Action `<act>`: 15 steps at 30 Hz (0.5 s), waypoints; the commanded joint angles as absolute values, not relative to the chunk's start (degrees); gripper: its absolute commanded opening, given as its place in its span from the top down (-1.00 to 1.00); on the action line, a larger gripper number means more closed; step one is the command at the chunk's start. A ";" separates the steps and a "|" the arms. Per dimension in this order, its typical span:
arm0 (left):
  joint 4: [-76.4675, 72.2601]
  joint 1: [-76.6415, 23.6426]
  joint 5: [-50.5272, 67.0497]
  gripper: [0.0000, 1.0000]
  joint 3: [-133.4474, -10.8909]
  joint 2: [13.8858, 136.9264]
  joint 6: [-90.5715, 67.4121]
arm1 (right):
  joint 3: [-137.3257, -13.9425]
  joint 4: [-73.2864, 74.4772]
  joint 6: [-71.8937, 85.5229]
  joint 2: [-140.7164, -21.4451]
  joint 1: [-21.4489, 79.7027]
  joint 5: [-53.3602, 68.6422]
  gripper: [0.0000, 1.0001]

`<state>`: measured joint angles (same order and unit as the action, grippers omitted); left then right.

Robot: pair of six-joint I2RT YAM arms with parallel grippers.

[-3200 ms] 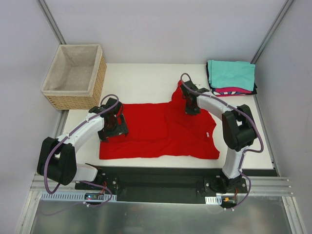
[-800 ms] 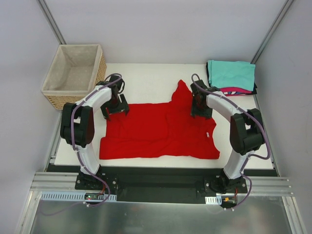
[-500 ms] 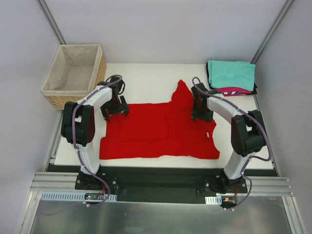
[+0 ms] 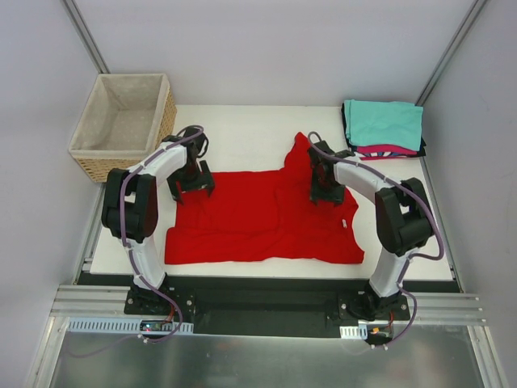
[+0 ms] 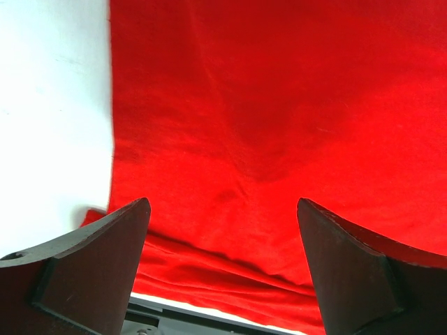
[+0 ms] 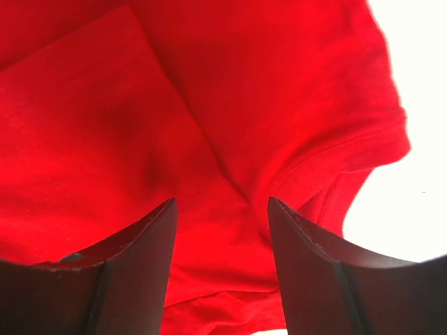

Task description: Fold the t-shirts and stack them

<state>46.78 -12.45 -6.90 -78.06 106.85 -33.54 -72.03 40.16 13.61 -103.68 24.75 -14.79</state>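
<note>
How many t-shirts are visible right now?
4: red t-shirt spread mid-table; teal t-shirt, pink t-shirt and black t-shirt stacked at the far right. Others may hide inside the stack.

Jaws parted over red t-shirt; white table at right edge.

Hidden from above beneath their own wrists: fingertips of the left claw and right claw; contact with the red t-shirt impossible to tell there. In the left wrist view, red cloth cut off by the top and right edges, fingers cropped at the bottom. In the right wrist view, cloth cropped at top and left, fingers likewise cut below. Under the teal t-shirt, only thin edges of the magenta-pink t-shirt and black t-shirt showing; folds too small to make out.
</note>
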 commanded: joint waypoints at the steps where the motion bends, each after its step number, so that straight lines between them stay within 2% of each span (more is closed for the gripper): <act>1: 48.78 -13.62 -5.27 -0.73 -78.14 105.64 -33.92 | -74.88 40.96 14.85 -104.94 25.84 -14.33 -0.17; 15: 46.76 -14.50 -6.42 -0.73 -72.25 109.07 -35.95 | -72.25 40.78 16.00 -107.14 26.98 -14.06 -0.16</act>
<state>46.26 -14.28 -6.26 -74.22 109.23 -34.09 -72.62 39.70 14.70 -107.44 26.37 -14.09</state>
